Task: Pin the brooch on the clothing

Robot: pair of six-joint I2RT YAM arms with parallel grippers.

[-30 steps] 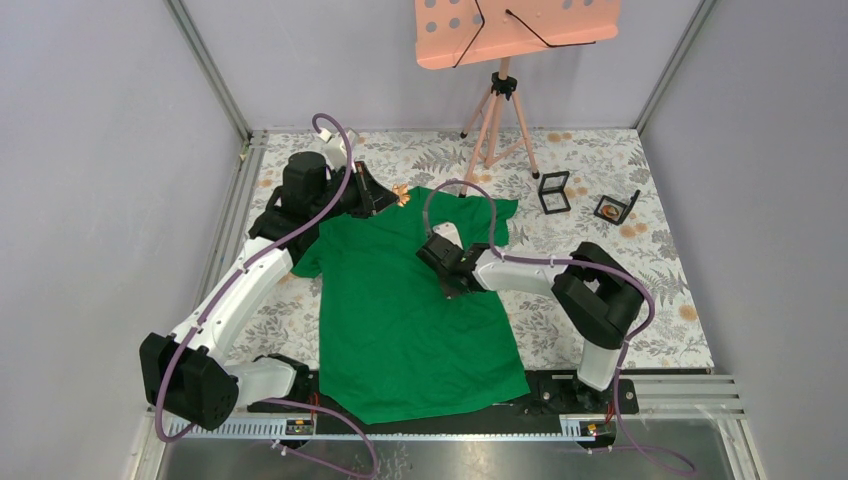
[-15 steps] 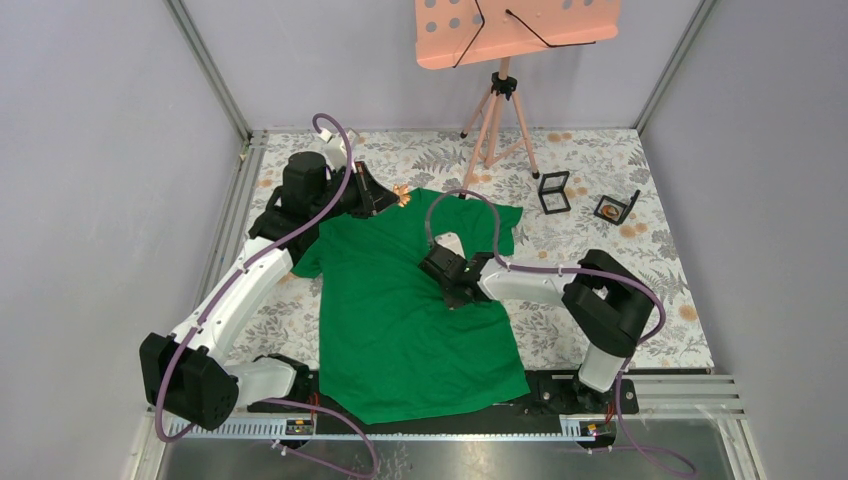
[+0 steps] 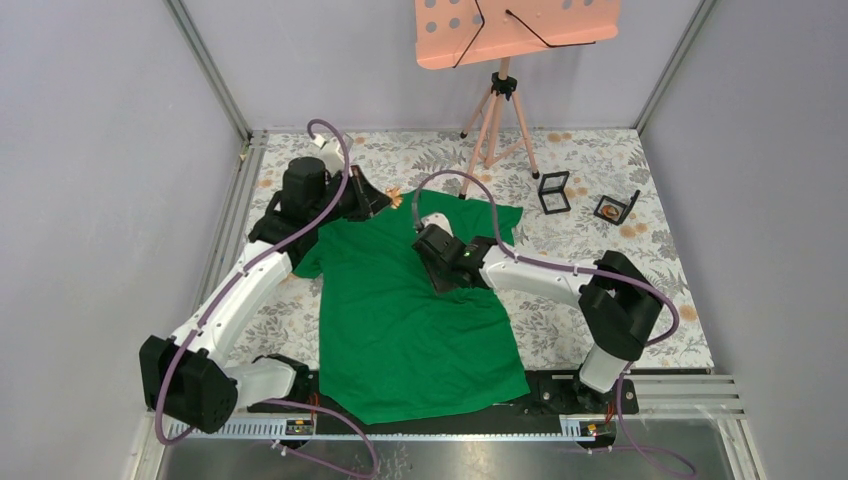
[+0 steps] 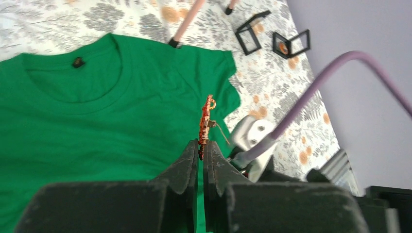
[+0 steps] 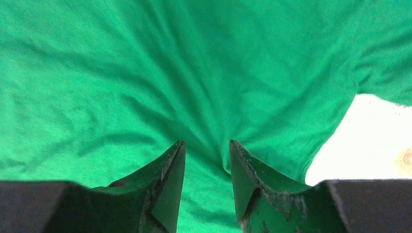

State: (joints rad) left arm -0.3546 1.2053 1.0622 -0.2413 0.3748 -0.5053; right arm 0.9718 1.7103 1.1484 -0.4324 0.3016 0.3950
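The clothing, a bright green T-shirt, lies flat on the table with its neck toward the far side. My left gripper hovers at the shirt's left shoulder, shut on the brooch. In the left wrist view the small copper-orange brooch sticks up out of the gripper, above the shirt. My right gripper is low over the chest, below the collar. In the right wrist view it is open, with a soft ridge of green fabric under the gap, not pinched.
A salmon music stand on a tripod stands at the back. Two small black frame boxes sit on the floral table cover at the back right. Metal rails edge the table.
My right gripper has opened, let the pinched fabric go, and moved a little toward the collar. The shirt's upper right has settled flatter. My left gripper still holds the brooch, shifted slightly.
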